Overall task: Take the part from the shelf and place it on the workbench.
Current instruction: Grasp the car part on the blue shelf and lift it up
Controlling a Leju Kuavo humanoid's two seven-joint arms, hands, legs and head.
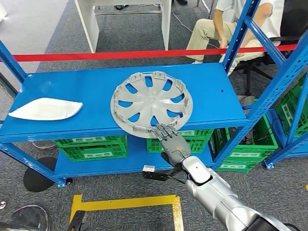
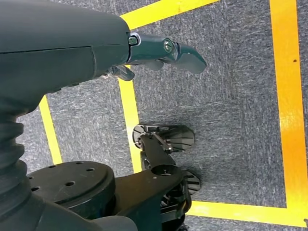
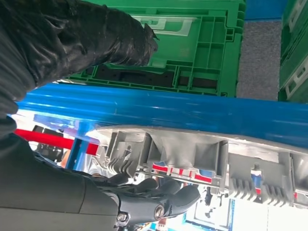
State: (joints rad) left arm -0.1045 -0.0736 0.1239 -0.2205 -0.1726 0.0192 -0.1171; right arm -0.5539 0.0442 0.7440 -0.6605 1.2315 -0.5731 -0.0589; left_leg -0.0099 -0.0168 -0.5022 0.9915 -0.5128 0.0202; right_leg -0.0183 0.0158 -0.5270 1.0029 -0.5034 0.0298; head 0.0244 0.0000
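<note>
We see the grey wheel cover (image 1: pixel 151 103) lying flat on the blue shelf (image 1: pixel 91 91), its near rim overhanging the shelf's front edge. Our right robot hand (image 1: pixel 171 141) reaches up to that near rim, fingers (image 3: pixel 160 190) on its top and thumb below, though we cannot tell whether the grip is closed. Our left robot hand (image 2: pixel 160 53) hangs over the floor, fingers apart, holding nothing. A white bag (image 1: pixel 45 109) lies at the shelf's left.

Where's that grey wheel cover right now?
In the head view the wheel cover lies on the blue shelf, overhanging its front edge, where the right hand reaches its rim.
</note>
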